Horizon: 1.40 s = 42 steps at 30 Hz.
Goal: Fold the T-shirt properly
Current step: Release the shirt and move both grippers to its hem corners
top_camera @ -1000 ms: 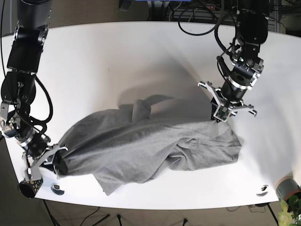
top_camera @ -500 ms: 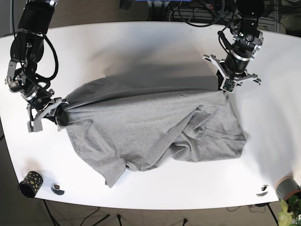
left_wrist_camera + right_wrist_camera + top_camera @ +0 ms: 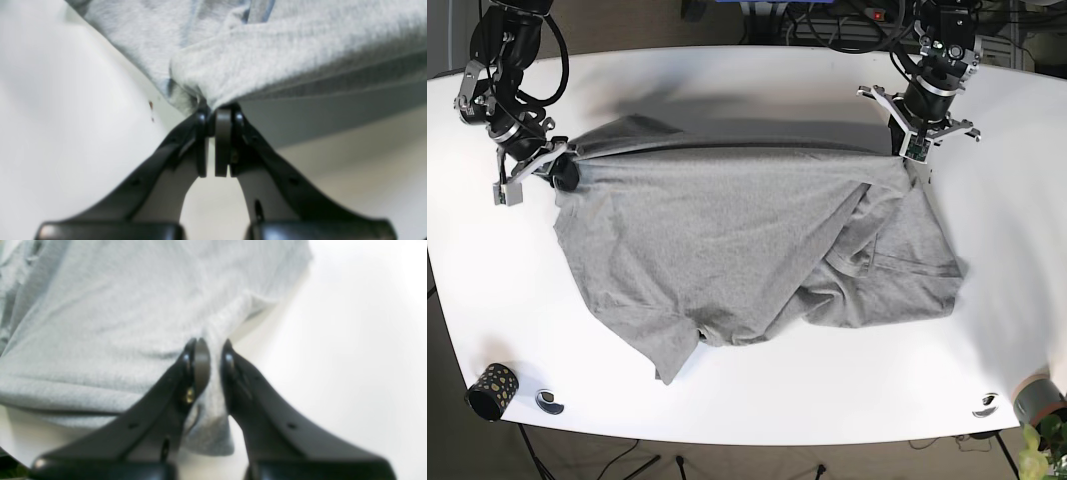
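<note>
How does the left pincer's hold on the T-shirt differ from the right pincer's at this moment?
In the base view the left pincer grips the T-shirt at the table's far right, the right pincer at its far left. In the wrist views, the left nips cloth at its very tips, while cloth hangs down between the right's fingers. Both are shut on the shirt, stretching one edge between them.

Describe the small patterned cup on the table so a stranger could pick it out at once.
Start from the white table and the grey T-shirt spread across its middle, then follow the table's near edge to the corner on the base view's left. The cup stands there, beside a small round ring-like item. It is the only dark thing with light speckles; the ring-like item is flatter and paler.
</note>
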Tool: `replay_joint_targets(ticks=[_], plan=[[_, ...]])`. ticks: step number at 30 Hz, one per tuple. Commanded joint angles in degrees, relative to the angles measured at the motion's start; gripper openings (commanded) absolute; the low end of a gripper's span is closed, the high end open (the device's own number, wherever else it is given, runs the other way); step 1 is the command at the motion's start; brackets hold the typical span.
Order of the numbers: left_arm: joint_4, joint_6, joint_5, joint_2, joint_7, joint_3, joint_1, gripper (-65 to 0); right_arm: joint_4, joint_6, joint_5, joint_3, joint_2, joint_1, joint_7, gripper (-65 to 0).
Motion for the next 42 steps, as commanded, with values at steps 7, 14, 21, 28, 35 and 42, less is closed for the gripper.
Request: replay_joint_targets(ticks=[7,14,21,28,35,42], plan=[[0.64,1.35,0.81,-0.31,-1.12,-2.48,1.57,-57.6,1.33,-0.17,-0.03,2.07,-0.17,-3.17,1.59,-50.9],[-1.12,1.70,0.81,0.31,-1.56,-3.00,1.83,-19.4,5.73,-0.43,-0.47,3.21,-2.28,-5.81,1.59,-17.0],[-0.95,1.44,0.63,2.07,-2.53,-5.55,-2.39,-13.2,7.22,-0.52,-0.55,3.30,-2.81,-1.77,1.77,-9.8],[-1.03,1.53,0.81,1.89,-2.35,-5.82,-11.53,-13.2,-0.51,-0.26,-7.23,2.07,-2.72,11.51,1.24,-10.3],[-1.12,1.53,0.90,1.80,-2.27,-5.90,-16.98,-13.2,-15.46,0.97,-19.28,-1.27,-1.31,26.01,1.51,-10.3],[-3.32,1.70,1.07,1.89,-2.27,-5.99,-21.64,-12.9,-33.22,7.30,-26.14,-1.45,0.97,36.30,6.34,-10.3]])
